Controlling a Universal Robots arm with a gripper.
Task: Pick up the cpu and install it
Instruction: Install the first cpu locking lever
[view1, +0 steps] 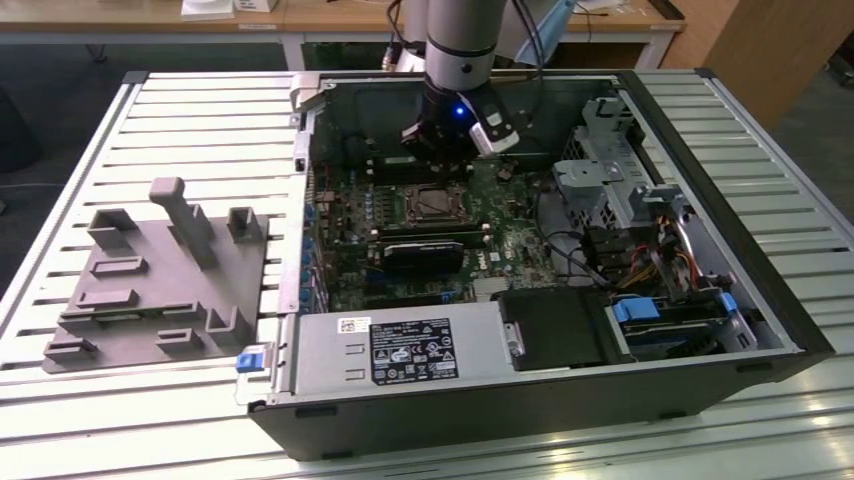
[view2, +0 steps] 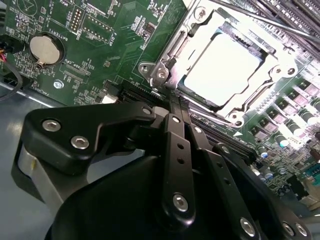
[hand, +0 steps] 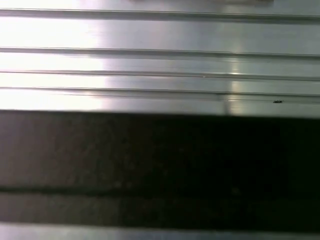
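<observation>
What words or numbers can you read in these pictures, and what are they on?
Power supply label: white print, too small to read.
White sticker beside it: too small to read.
Green board: tiny white print, too blurred to read for sure.
Cpu: bright glare, no text shows.

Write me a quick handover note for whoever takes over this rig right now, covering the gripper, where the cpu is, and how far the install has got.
Gripper: inside the open computer case, hanging just above the motherboard near the socket. Its fingers are shut, holding nothing.
The cpu: in the second wrist view it lies flat in the socket, silver top up, with the metal frame around it.
Done: cpu appears placed in the socket.
Left: check seating; whether the frame is latched cannot be told.
Grey fixture sits beside the case, on the exterior view's left.
</observation>
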